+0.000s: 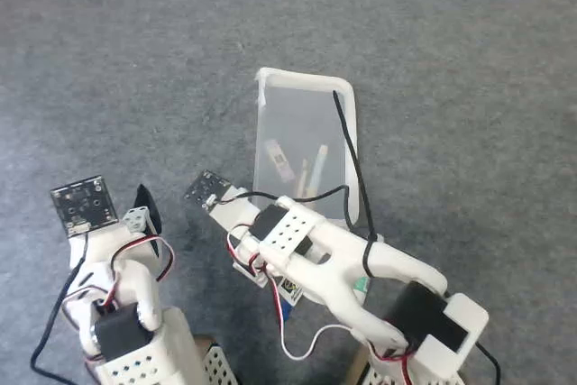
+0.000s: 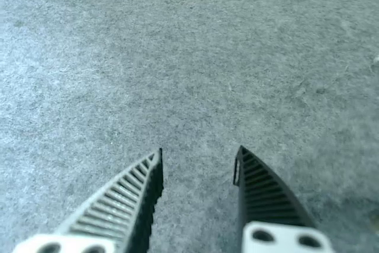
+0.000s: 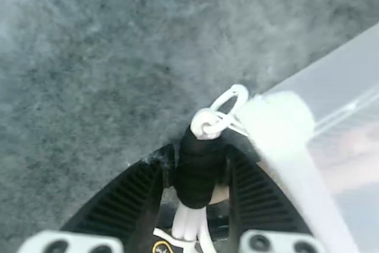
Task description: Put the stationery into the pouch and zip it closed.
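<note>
A grey felt-like counter (image 1: 469, 87) runs up to a pale wall at the far edge. The clear pouch (image 1: 302, 114), edged in white, lies flat near the middle of the counter. The stationery (image 1: 302, 169) is inside it: thin sticks like pencils beside a small flat piece. The right arm (image 1: 361, 268) stretches over the counter to the pouch's near end. Its gripper (image 3: 198, 152) is closed on the black zip pull (image 3: 200, 170), whose white ring (image 3: 222, 111) sits at the pouch's white corner. The left gripper (image 2: 200, 150) hangs open over bare counter, well apart from the pouch and holding nothing.
</note>
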Controlling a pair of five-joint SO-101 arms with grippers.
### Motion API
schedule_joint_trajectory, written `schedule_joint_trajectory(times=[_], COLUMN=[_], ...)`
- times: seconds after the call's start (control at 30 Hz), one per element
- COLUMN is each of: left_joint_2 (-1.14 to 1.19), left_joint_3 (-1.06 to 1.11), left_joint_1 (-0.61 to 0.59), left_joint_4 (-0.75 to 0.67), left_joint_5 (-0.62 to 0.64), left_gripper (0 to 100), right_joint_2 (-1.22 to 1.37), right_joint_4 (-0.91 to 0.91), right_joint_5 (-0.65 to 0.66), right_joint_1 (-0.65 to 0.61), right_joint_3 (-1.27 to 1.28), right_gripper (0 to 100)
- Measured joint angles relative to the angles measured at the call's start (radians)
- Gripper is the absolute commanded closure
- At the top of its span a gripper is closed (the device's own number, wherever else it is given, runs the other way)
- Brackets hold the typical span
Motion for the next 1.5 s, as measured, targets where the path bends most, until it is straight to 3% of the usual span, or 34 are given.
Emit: schedule_joint_trajectory(times=[0.1, 0.53, 0.63, 0.77, 1.0, 1.3, 1.5], left_joint_2=[0.0, 0.0, 0.0, 0.0, 0.0, 0.0, 0.0], left_joint_3=[0.0, 0.0, 0.0, 0.0, 0.0, -0.023, -0.028], left_joint_1=[0.0, 0.0, 0.0, 0.0, 0.006, 0.204, 0.351], left_joint_4=[0.0, 0.0, 0.0, 0.0, 0.0, 0.0, 0.0], left_joint_5=[0.0, 0.0, 0.0, 0.058, 0.117, 0.114, 0.044], left_gripper=[81, 81, 77, 70, 69, 69, 69], right_joint_2=[0.014, -0.06, -0.117, -0.192, -0.356, -0.565, -0.721], right_joint_4=[-0.005, 0.064, 0.092, 0.115, 0.117, 0.117, 0.123], right_joint_5=[0.0, 0.012, 0.012, 0.012, 0.012, 0.058, 0.06], right_joint_1=[0.002, 0.061, 0.095, 0.127, 0.143, 0.222, 0.269], right_joint_3=[0.0, 0.0, 0.0, 0.002, 0.109, 0.189, 0.233], right_gripper=[99.8, 99.1, 99.1, 99.1, 99.1, 99.1, 99.1])
